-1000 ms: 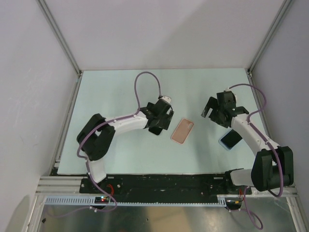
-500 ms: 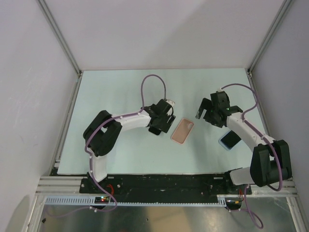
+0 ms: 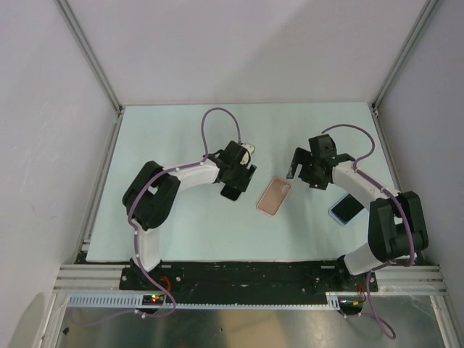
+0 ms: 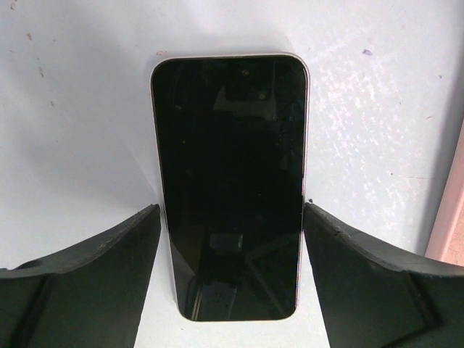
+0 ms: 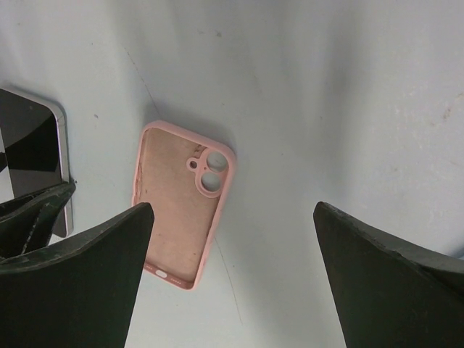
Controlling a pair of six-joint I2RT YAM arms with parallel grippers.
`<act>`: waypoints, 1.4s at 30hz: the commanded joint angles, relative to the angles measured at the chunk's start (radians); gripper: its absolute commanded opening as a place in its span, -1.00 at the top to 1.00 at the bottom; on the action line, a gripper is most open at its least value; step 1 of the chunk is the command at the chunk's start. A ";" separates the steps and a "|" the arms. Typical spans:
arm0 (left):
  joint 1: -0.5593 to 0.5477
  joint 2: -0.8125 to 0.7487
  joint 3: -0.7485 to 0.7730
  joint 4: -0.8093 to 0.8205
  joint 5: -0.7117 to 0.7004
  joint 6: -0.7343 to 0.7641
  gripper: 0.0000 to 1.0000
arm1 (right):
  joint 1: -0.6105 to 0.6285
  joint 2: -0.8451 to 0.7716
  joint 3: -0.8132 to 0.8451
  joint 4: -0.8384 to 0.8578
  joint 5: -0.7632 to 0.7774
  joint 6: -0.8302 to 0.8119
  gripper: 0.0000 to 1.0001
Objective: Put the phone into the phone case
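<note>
The phone (image 4: 228, 181) lies flat on the table, black screen up. My left gripper (image 4: 232, 279) is open and low over the phone's near end, one finger on each side with a thin gap to each edge. In the top view the phone (image 3: 233, 193) is mostly hidden under the left gripper (image 3: 236, 177). The pink phone case (image 3: 274, 196) lies empty, open side up, just right of the phone. It also shows in the right wrist view (image 5: 181, 217). My right gripper (image 5: 232, 268) is open and empty above the table right of the case, and also shows in the top view (image 3: 301, 168).
A dark phone-like object with a blue rim (image 3: 346, 209) lies near the right arm. The pale green table top (image 3: 181, 130) is walled on the left, back and right. The case's pink edge (image 4: 451, 225) shows at the right of the left wrist view.
My right gripper has moved left, closer to the pink case. My left gripper has moved down over the phone. The case has not moved.
</note>
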 commanded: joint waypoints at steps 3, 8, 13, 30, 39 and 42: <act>0.015 0.033 -0.010 -0.023 0.058 0.026 -0.53 | 0.005 0.024 0.042 0.040 -0.033 -0.022 -0.96; 0.014 0.011 -0.030 -0.025 0.058 0.001 -0.16 | 0.007 0.052 0.044 0.060 -0.043 -0.019 -0.95; 0.010 -0.060 -0.046 -0.029 0.058 -0.038 0.16 | 0.007 0.092 0.048 0.082 -0.042 -0.008 -0.94; -0.071 -0.173 0.000 -0.120 0.044 -0.148 0.37 | 0.023 0.162 0.048 0.124 -0.029 0.032 -0.91; -0.172 -0.137 0.088 -0.155 0.029 -0.207 0.38 | 0.007 0.157 0.054 0.109 0.045 0.083 -0.91; -0.205 -0.107 0.131 -0.169 0.026 -0.229 0.38 | -0.012 0.145 0.054 0.105 0.068 0.103 -0.88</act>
